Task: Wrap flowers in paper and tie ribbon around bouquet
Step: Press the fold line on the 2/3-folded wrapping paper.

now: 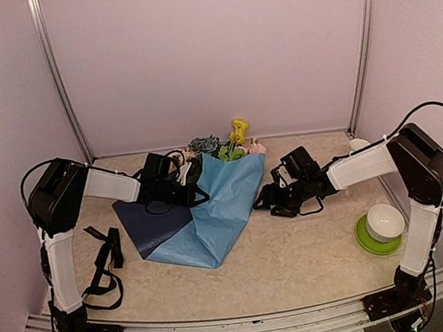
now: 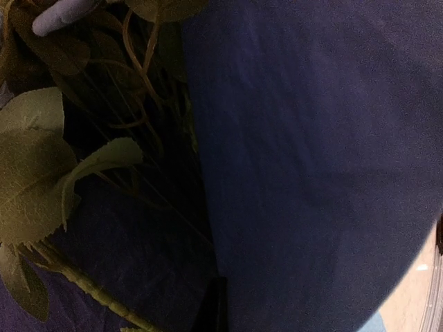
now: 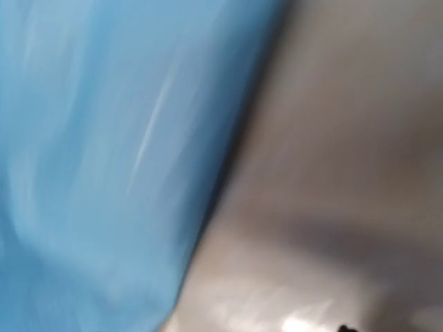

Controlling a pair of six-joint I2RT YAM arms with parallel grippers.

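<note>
The paper (image 1: 218, 206) lies in the middle of the table, its light blue face folded over and its darker face (image 1: 154, 222) showing at the left. The flowers (image 1: 231, 142) stick out of its far end; their leaves (image 2: 41, 173) and thin stems lie on the dark paper (image 2: 311, 173). My left gripper (image 1: 200, 191) is shut on the folded flap's left edge, with one black fingertip (image 2: 214, 308) showing. My right gripper (image 1: 264, 201) stands open just right of the paper (image 3: 90, 173), holding nothing. The black ribbon (image 1: 104, 263) lies loose by the left arm.
A white bowl (image 1: 385, 221) sits on a green plate (image 1: 368, 243) at the right front. A small white cup (image 1: 357, 144) stands at the back right. Walls close in the table on three sides. The right wrist view is blurred.
</note>
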